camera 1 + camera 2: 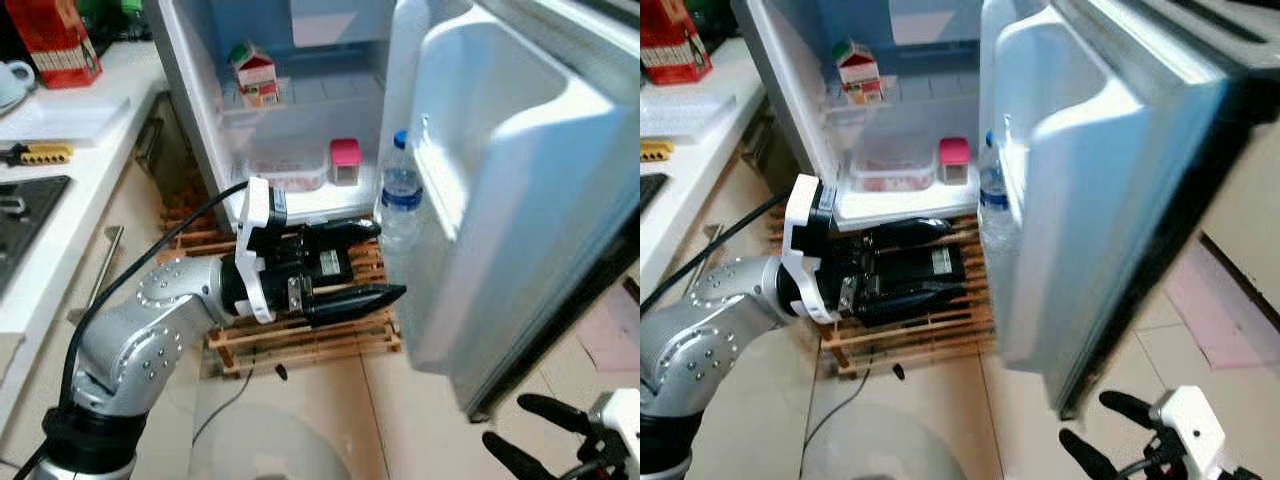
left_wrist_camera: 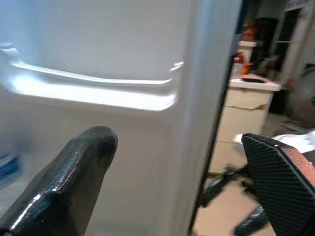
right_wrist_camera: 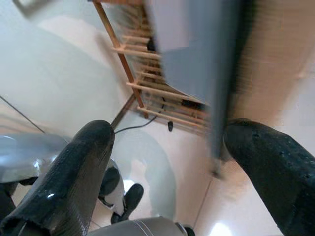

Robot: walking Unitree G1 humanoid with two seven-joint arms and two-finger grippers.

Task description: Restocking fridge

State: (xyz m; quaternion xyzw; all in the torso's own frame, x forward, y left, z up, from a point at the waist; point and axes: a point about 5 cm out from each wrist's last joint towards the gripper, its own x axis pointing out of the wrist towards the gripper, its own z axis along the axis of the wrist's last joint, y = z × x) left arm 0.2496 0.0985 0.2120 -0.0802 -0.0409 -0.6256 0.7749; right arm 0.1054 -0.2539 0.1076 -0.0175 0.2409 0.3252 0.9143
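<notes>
The small fridge [image 1: 200, 120] stands open on a wooden pallet [image 1: 300, 340]. Its white door [image 1: 500, 220] swings out to the right. A clear water bottle with a blue cap [image 1: 400, 195] stands in the door's lower rack. Inside, a red and white carton [image 1: 256, 75] is on the upper shelf. A pink-lidded jar [image 1: 345, 160] and a flat clear box [image 1: 290, 172] rest on the lower one. My left gripper [image 1: 375, 262] is open and empty, held in front of the pallet, its fingers pointing at the door's inner side below the bottle. My right gripper [image 1: 530, 430] hangs low at the bottom right, open and empty.
A white counter [image 1: 60, 150] runs along the left with a hob [image 1: 20, 220], a red package [image 1: 55, 40], a cup [image 1: 10, 80] and a yellow-handled tool [image 1: 35, 153]. A black cable [image 1: 230, 400] trails over the beige tiled floor [image 1: 330, 420].
</notes>
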